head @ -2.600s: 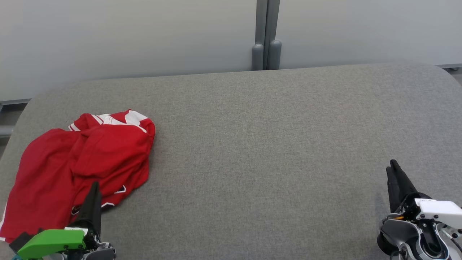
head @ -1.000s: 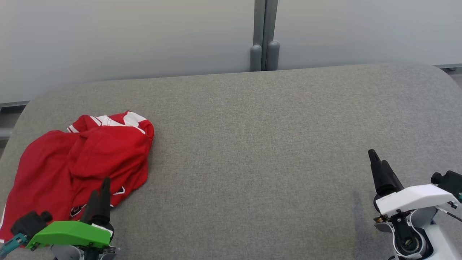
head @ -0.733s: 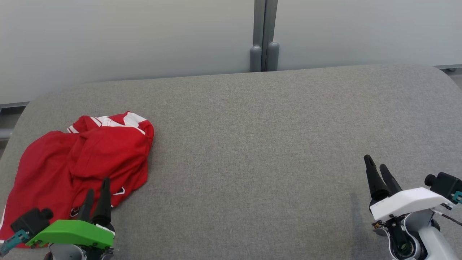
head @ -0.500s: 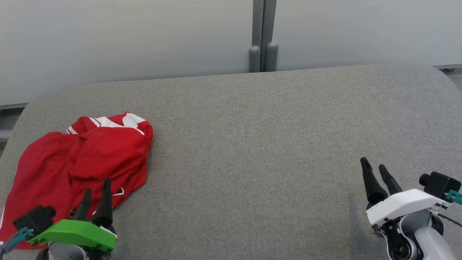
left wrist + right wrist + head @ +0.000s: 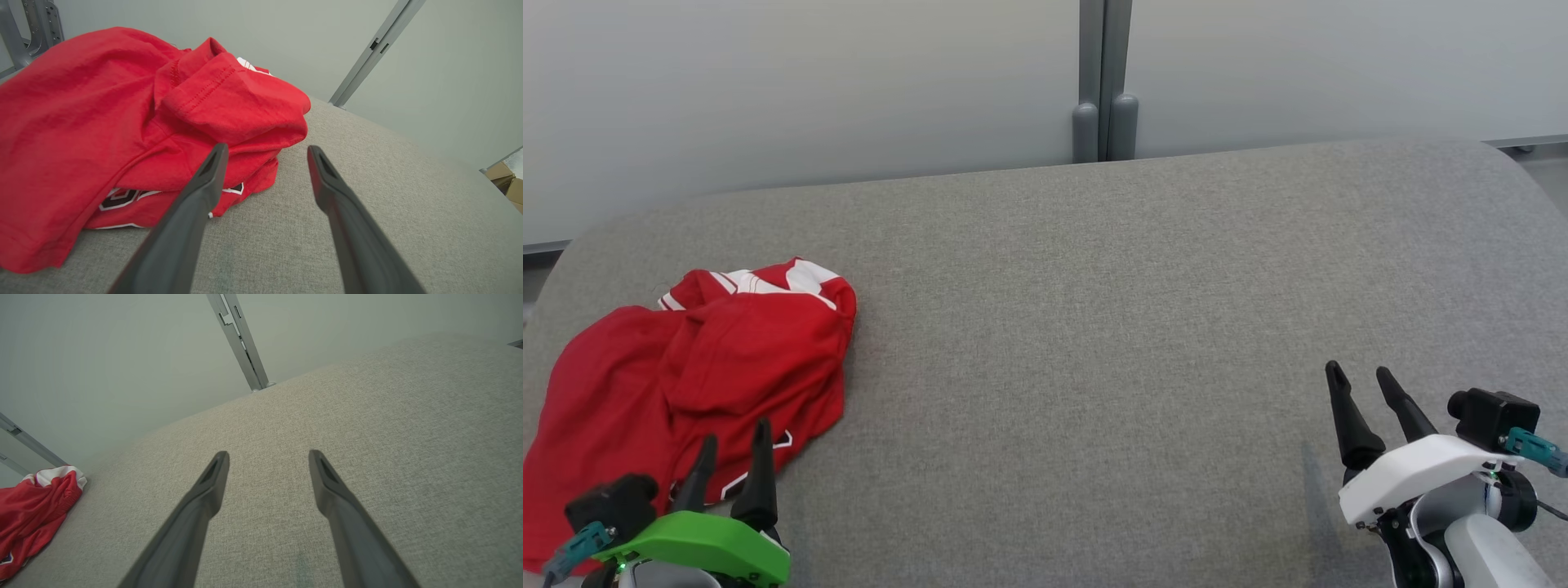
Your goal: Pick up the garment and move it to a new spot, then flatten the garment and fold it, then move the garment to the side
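Garment [image 5: 711,359] at left edge of bench [image 5: 1094,327]: lower hem cut by head view's frame, part hidden behind left gripper [image 5: 735,431]. Black-white print [image 5: 118,200] tucked under folds, unreadable. Cardboard [image 5: 504,179] clipped at left wrist view's right border.

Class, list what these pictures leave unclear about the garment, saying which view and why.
The garment: in the head view, its near corner is hidden behind the left gripper and cut off by the left edge.
Its print: in the left wrist view, tucked under folds, unreadable.
Contact: in the left wrist view, one finger overlaps the garment; whether they touch is unclear.
In the right wrist view, the garment is cut off by the left edge.
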